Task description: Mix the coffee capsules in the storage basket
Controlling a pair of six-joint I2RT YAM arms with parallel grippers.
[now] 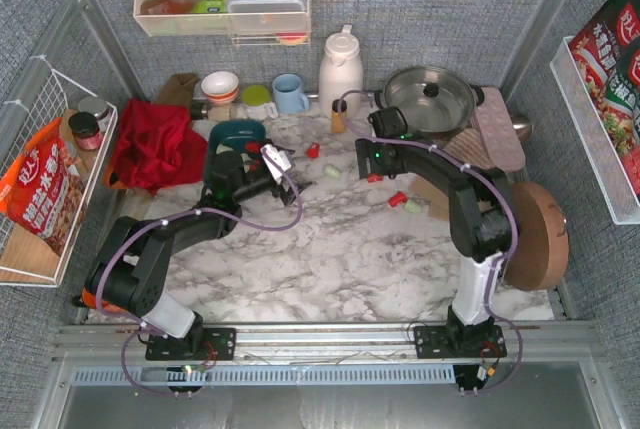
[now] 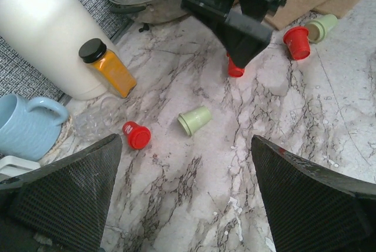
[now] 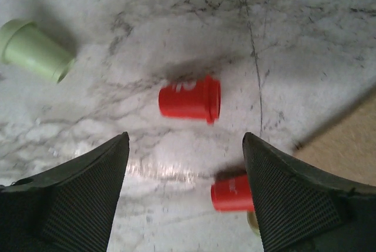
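Your right gripper point(image 3: 185, 140) hangs spread wide and empty over a red capsule point(image 3: 189, 98). The capsule lies on its side on the marble table point(image 3: 176, 5), its flanged rim toward the right finger. It sits a little ahead of the line between the pads, so I would ease forward before lowering. Then close across the tapered body rather than the rim, and gently, because a pod like this will likely roll or squirt out if pinched off-centre. Mind the second red capsule point(image 3: 230, 194) just beside the right finger; a straight descent could knock it.

Your left gripper point(image 2: 185, 143) is likewise wide open with nothing in it, above the table near a loose green capsule point(image 2: 195, 121). The storage basket point(image 1: 232, 132) stands at the far left of the marble, well apart from the pod you are after — plan a carry across.

The left arm covers most of the basket from above, and neither wrist camera shows it, so you cannot tell how many capsules it holds or how mixed they are. The second red capsule is partly behind the finger — and something pale below it is partly hidden by the finger too.
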